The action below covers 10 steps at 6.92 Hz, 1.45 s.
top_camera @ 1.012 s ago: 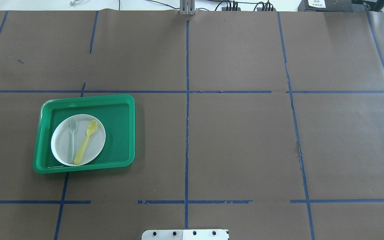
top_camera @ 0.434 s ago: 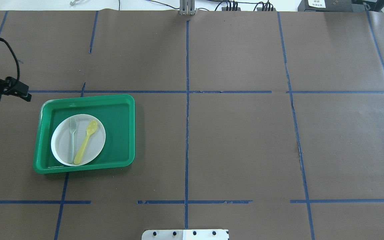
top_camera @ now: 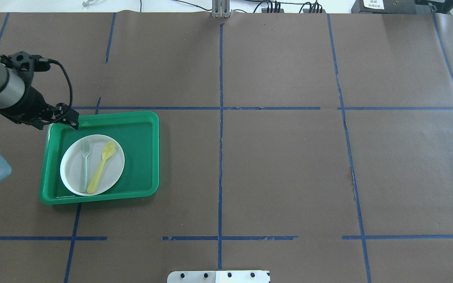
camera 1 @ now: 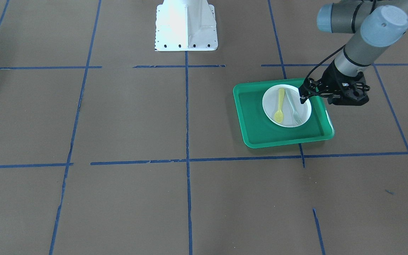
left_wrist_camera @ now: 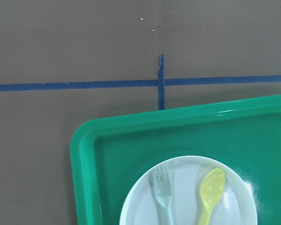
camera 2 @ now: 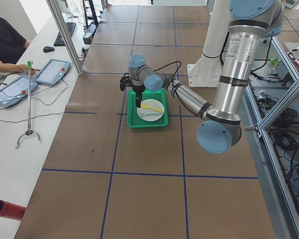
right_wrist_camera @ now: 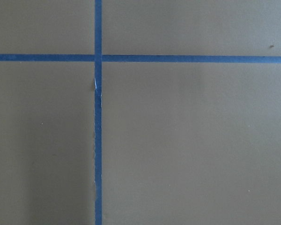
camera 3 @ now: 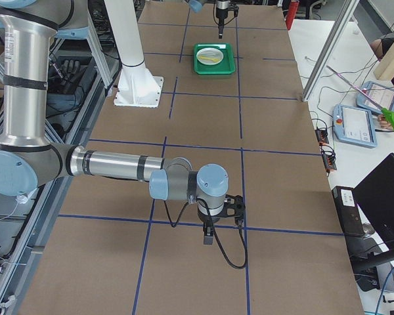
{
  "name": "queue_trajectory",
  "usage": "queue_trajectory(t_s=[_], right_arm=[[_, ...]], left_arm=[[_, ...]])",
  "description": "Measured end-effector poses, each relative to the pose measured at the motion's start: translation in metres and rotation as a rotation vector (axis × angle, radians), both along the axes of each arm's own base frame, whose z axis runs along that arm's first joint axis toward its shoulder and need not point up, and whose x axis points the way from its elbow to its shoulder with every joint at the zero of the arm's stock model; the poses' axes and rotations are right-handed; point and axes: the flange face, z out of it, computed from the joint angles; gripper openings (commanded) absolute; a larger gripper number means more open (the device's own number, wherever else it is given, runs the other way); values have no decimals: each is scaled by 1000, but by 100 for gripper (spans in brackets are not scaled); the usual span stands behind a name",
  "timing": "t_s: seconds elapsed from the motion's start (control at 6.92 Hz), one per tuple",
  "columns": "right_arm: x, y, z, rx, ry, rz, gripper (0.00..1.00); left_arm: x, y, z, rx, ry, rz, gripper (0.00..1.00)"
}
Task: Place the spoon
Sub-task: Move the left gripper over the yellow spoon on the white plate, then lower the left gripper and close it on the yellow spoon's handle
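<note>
The yellow spoon [top_camera: 101, 167] lies on a white plate [top_camera: 71, 171] in a green tray [top_camera: 140, 157], its bowl pointing away from the robot. It also shows in the front view [camera 1: 280, 105] and the left wrist view [left_wrist_camera: 210, 194]. My left gripper [top_camera: 70, 119] hovers over the tray's far left corner, above and apart from the spoon; its fingers are open and empty in the front view [camera 1: 302, 98]. My right gripper [camera 3: 208, 237] shows only in the exterior right view, low over bare table far from the tray; I cannot tell whether it is open.
A pale grey-green fork [top_camera: 84, 167] lies on the plate, left of the spoon. The table is brown paper with blue tape lines. The white robot base [camera 1: 186, 24] stands at the near middle edge. Operators' tablets [camera 2: 52, 72] lie beyond the far edge.
My left arm has come in from the left edge and its gripper has moved right to the tray's far left corner. Spoon, fork and plate have not moved.
</note>
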Motion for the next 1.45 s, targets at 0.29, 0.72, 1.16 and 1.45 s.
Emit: queue_trajectory(t_s=[0.29, 0.72, 1.16, 1.45], right_arm=[[0, 0, 0, 0, 0, 0, 100], [0, 0, 0, 0, 0, 0, 100], [0, 0, 0, 0, 0, 0, 100], [0, 0, 0, 0, 0, 0, 100]], left_arm=[[47, 9, 12, -29, -10, -4, 100], [89, 31, 19, -37, -3, 6, 79], [103, 30, 35, -23, -6, 12, 69], [112, 35, 39, -21, -4, 27, 67]])
